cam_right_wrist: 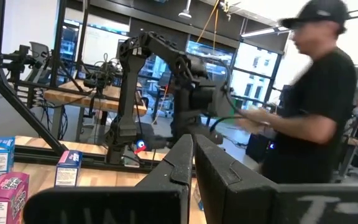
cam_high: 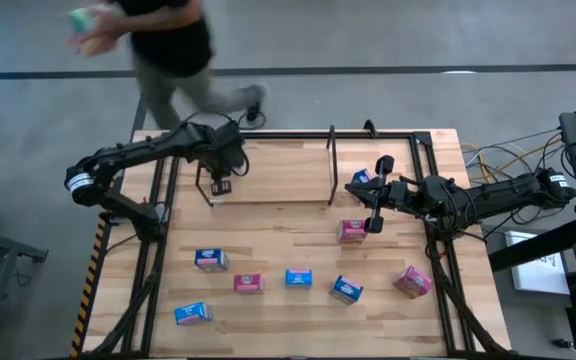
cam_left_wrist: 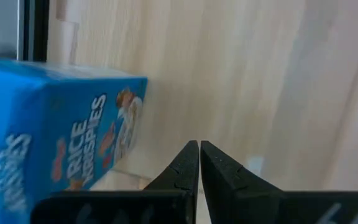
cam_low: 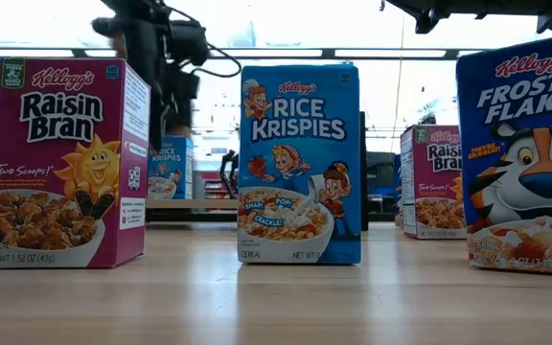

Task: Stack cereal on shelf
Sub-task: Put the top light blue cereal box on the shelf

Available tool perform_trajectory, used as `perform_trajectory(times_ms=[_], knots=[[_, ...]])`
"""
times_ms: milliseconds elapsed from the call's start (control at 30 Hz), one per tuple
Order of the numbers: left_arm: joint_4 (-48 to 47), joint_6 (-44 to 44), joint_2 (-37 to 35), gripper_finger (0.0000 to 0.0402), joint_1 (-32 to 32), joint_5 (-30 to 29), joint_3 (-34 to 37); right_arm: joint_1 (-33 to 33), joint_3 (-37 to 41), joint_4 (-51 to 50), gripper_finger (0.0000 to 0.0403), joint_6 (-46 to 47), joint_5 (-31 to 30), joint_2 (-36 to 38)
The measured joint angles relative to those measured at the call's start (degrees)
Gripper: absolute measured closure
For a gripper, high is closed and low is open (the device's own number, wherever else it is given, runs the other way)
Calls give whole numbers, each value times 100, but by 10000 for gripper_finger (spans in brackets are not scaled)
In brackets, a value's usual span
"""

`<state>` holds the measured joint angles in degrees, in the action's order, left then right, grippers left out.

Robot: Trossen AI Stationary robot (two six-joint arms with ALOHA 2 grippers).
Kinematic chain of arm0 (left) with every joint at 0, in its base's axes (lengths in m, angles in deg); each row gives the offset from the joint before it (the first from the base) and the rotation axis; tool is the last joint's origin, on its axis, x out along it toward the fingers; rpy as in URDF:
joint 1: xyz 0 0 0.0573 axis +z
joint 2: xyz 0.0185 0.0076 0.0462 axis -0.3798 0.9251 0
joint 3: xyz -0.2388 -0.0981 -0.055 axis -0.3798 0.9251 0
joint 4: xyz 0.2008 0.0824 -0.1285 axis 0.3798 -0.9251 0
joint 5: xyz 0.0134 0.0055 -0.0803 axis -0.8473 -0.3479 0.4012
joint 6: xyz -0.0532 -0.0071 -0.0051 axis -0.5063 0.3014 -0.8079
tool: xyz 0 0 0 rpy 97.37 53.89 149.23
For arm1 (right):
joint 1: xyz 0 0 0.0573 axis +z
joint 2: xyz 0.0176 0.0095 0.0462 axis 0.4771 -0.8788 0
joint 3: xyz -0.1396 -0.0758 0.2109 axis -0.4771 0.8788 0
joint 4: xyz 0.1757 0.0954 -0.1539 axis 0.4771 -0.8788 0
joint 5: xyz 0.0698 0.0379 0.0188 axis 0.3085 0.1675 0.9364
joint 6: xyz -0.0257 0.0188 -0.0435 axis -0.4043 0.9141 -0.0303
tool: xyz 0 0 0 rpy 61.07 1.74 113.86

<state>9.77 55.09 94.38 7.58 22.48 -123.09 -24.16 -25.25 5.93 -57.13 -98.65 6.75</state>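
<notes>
Several small cereal boxes, blue (cam_high: 211,259) and pink (cam_high: 249,283), stand scattered on the near half of the wooden table. A pink one (cam_high: 353,231) and a blue one (cam_high: 362,178) sit nearer the shelf (cam_high: 332,170), a pale wooden board between thin black side frames along the far edge. My left gripper (cam_high: 218,186) is shut and points down over the shelf's left part. In the left wrist view a blue Rice Krispies box (cam_left_wrist: 61,143) stands on the pale wood just beside the shut fingers (cam_left_wrist: 199,155), apart from them. My right gripper (cam_high: 376,196) hangs shut above the table, holding nothing.
Slanted black support frames (cam_high: 153,250) (cam_high: 448,270) flank the table's left and right sides. A person (cam_high: 173,50) walks past beyond the far edge, carrying something in one hand. In the low view a Raisin Bran box (cam_low: 65,163), a Rice Krispies box (cam_low: 300,163) and a Frosted Flakes box (cam_low: 525,153) stand upright close to the front.
</notes>
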Motion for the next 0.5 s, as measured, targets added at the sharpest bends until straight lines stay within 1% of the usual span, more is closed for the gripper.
perform_trajectory(times_ms=[67,200,433,500], knots=[[327,-24,2,401,3,-110,177,-2,0,0,394,0,0,0],[592,-70,2,401,3,-273,281,-2,0,4,394,-17,-2,0],[782,-124,25,401,10,-991,284,-2,0,33,394,-63,-1,0],[895,-126,46,401,10,-1095,284,-2,0,33,394,-64,-2,0]])
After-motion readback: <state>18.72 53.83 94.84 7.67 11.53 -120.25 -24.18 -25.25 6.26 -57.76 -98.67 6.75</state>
